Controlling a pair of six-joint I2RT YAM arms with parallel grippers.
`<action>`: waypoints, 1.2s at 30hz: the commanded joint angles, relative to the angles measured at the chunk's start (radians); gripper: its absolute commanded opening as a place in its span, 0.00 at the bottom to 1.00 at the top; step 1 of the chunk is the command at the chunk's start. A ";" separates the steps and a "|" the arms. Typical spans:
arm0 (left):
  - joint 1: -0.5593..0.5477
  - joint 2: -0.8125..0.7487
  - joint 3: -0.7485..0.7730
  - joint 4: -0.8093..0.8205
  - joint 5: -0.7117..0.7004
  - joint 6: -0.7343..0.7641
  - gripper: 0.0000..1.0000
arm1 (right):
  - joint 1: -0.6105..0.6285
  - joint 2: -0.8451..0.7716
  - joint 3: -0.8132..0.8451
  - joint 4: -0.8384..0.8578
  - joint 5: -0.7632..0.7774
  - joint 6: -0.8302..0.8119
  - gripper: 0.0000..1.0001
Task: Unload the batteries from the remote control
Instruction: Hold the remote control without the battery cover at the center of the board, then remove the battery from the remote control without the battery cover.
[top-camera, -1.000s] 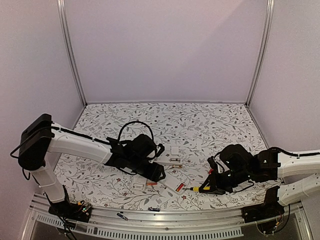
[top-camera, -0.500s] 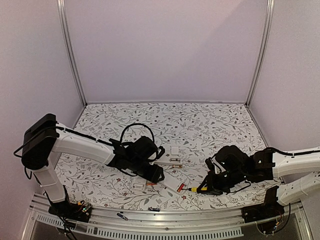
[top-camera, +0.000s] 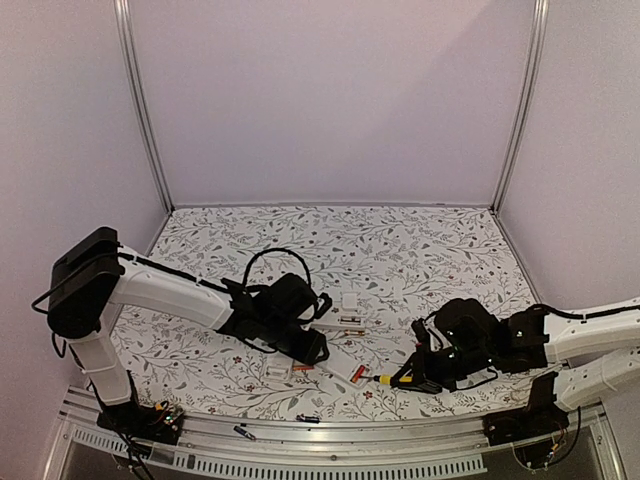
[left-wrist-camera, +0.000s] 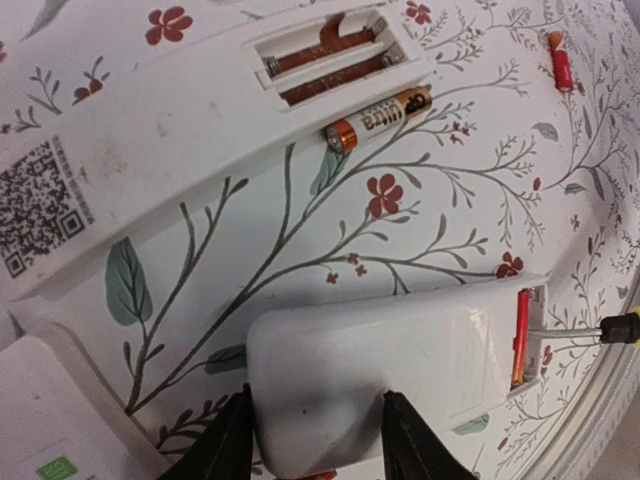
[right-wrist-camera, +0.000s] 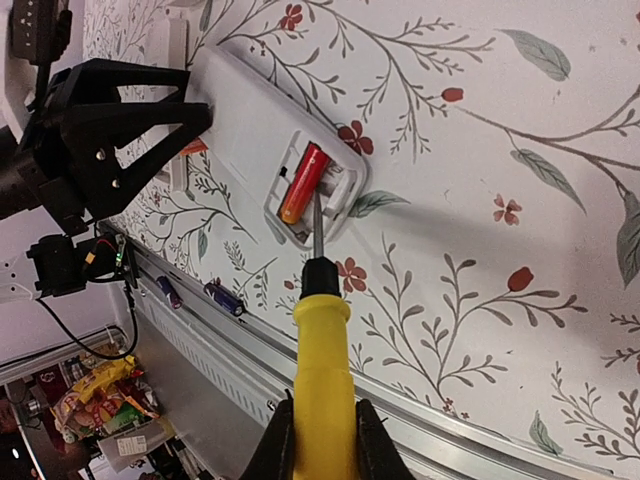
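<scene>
- Red-orange battery lies crosswise in the open compartment at one end of a white remote, which lies back up on the floral cloth, near the table's front edge in the top view.
- Metal tip of a yellow-handled screwdriver sits inside that compartment, right beside the battery's lower end; whether it touches cannot be told.
- Right gripper is clamped on the screwdriver's handle, one finger on each side.
- Left gripper is closing on the remote's opposite end, its two black fingers at the long sides.
- Second remote, also white and back up, lies just beyond the first; its battery bay is open and shows bare springs.
- Gold-and-black battery lies on the cloth right against that second remote's edge, beside the bay.
- Small red battery lies alone farther off on the cloth.
- Two dark batteries rest on the metal rail at the table's front edge.
</scene>
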 joint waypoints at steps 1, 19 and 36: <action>-0.001 0.034 0.003 0.003 0.013 0.010 0.42 | 0.002 0.017 -0.080 0.082 0.058 0.058 0.00; 0.000 0.042 0.002 -0.004 -0.005 -0.004 0.40 | 0.002 -0.060 -0.231 0.312 0.092 0.071 0.00; 0.005 0.034 0.002 -0.001 -0.019 -0.014 0.40 | 0.002 -0.120 -0.243 0.382 0.118 0.053 0.00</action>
